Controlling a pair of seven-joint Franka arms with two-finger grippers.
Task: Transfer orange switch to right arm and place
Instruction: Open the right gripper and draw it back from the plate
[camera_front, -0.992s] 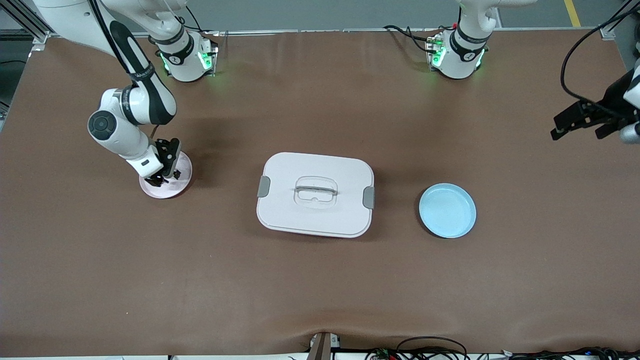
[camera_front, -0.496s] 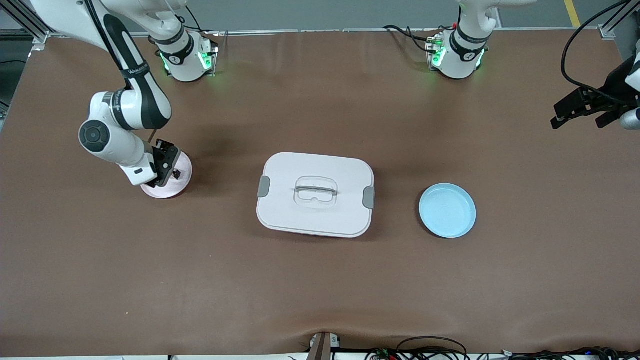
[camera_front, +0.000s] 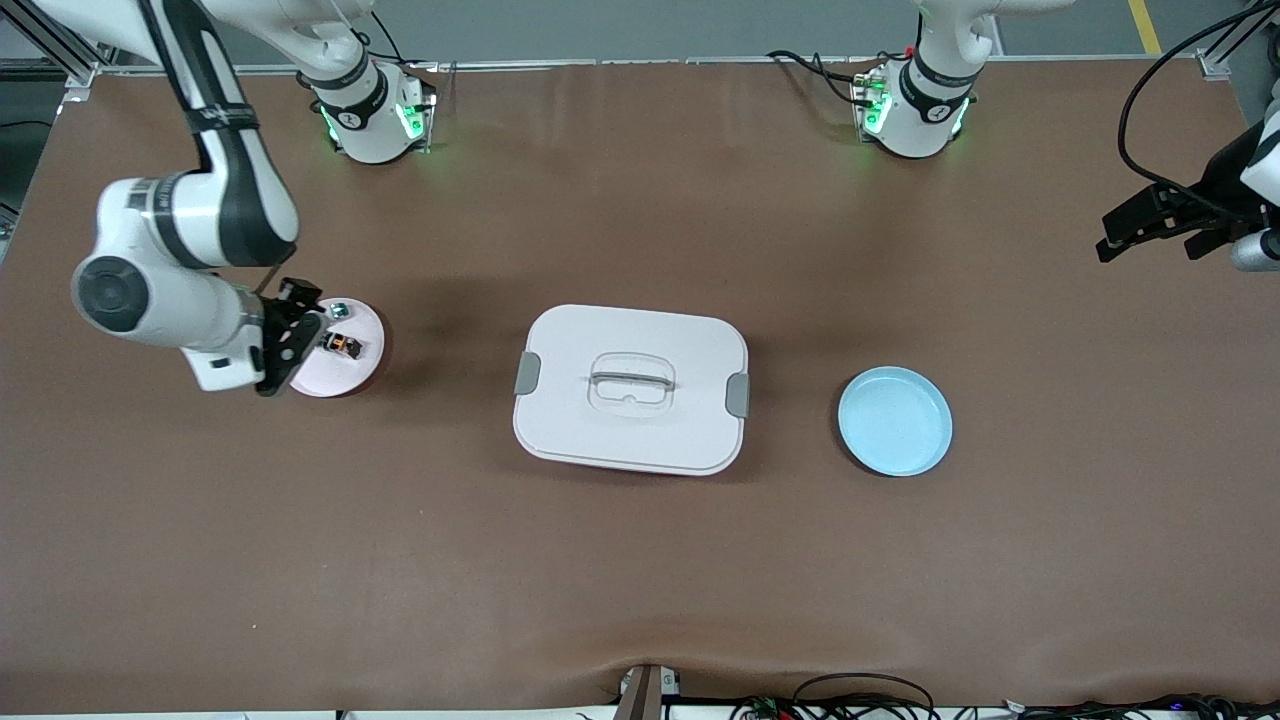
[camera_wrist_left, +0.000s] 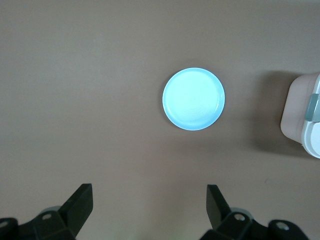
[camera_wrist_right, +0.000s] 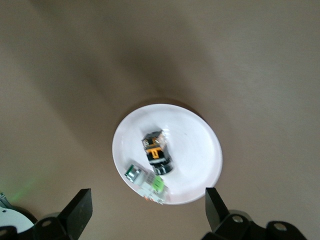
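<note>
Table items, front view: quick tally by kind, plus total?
Round plates: 2, a pink plate and a light blue plate
Small parts on the pink plate: 2, a black orange switch and a whitish-green part with a silvery end
White rectangular lidded containers with grey clips: 1
Total: 5

Front view: high, facing both arm bases, whole tabletop (camera_front: 640, 560). Wrist views: straight down; left shares the blue plate (camera_front: 895, 421), right the pink plate (camera_front: 362, 368).

Pink plate (camera_front: 350, 372) partly under right tool (camera_front: 290, 335)
</note>
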